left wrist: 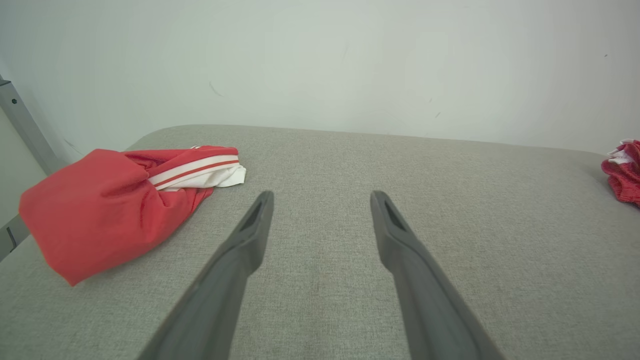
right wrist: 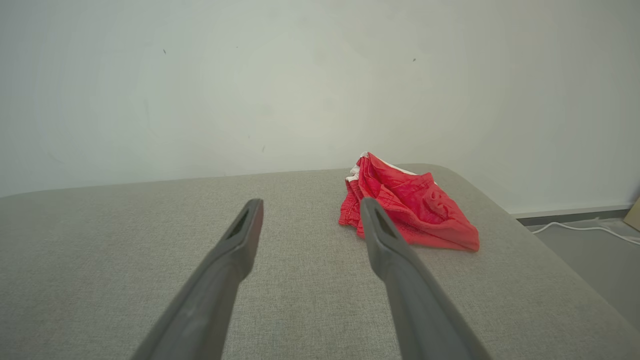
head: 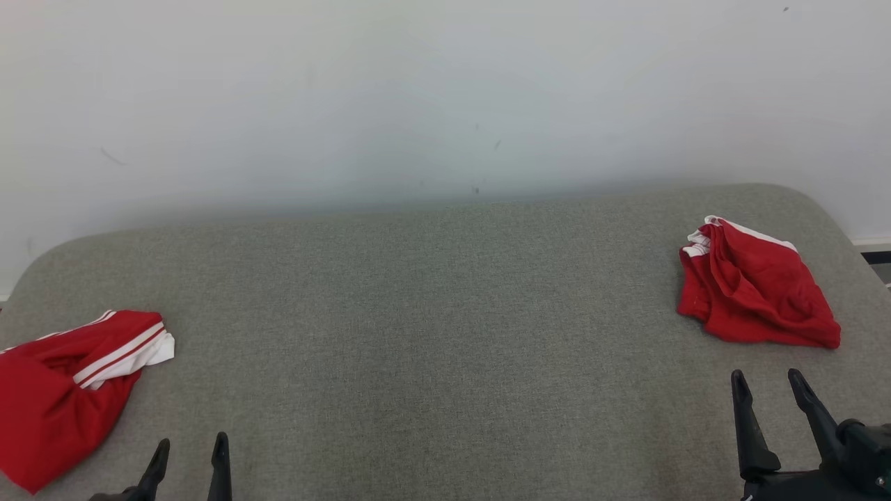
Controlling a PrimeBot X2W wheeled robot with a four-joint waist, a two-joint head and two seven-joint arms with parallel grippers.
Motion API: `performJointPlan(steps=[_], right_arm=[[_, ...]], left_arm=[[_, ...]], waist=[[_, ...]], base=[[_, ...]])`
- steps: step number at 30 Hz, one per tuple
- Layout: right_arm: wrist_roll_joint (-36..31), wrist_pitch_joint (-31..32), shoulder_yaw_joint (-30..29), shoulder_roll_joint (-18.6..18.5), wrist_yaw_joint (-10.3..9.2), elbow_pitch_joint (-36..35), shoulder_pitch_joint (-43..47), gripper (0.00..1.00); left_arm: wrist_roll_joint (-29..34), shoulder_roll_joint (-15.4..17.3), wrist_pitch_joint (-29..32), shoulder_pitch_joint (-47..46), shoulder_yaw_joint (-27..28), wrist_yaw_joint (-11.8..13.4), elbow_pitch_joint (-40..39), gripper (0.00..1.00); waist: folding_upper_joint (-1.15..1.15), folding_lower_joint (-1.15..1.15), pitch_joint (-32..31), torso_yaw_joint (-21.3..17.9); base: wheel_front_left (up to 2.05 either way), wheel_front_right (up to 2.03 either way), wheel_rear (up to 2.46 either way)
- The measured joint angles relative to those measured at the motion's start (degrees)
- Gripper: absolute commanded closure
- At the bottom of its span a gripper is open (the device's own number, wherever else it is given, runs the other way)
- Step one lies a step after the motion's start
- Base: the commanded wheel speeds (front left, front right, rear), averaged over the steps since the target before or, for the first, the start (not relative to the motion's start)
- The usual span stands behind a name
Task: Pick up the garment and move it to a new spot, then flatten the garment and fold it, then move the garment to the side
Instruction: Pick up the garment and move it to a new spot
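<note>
Looking down from the head view, you have 2 red garments on the grey fabric tabletop point(head: 431, 313), well apart from each other. The left garment point(head: 62, 383) lies crumpled at the near left corner. A band of white and red stripes is bunched at its upper right side, and part of the cloth runs past the view's left edge. The right garment point(head: 755, 292) sits in a rumpled heap near the far right corner, with white trim along its far edge.

Your left tool point(head: 193, 445) shows at the lower left, just beside the left garment and apart from it. It is released: its 2 dark fingers stand spread with nothing between them. In the left wrist view those fingers point across bare fabric, with the left garment off to their left.

Your right tool point(head: 766, 379) shows at the lower right, also released, fingers apart and empty. It is on the near side of the right garment, with a strip of bare tabletop between them. In the right wrist view 1 finger overlaps the garment's near edge in the picture only.

Behind the tabletop stands a pale wall point(head: 418, 90) with a few small dark marks. In the right wrist view a white cable point(right wrist: 580, 227) lies on the floor point(right wrist: 590, 255) past the tabletop's right end.
</note>
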Motion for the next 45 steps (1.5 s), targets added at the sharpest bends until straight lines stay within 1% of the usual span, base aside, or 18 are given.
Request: performJointPlan(steps=[34,45], right_arm=[[-2.0,3.8,-1.5,1.4,0.00,-2.2,0.0,0.00],[-2.3,4.2,-2.4,2.4,0.00,-2.4,1.2,0.00]], left_arm=[[1.4,-1.5,3.6,1.0,2.5,0.0,-2.3,0.00],[1.9,-1.5,4.3,0.9,2.4,0.0,-2.5,0.00]], waist=[[0.00,0.00,0.7,1.0],[0.00,0.00,0.9,3.2]], base=[[0.00,0.00,0.00],[0.00,0.00,0.00]])
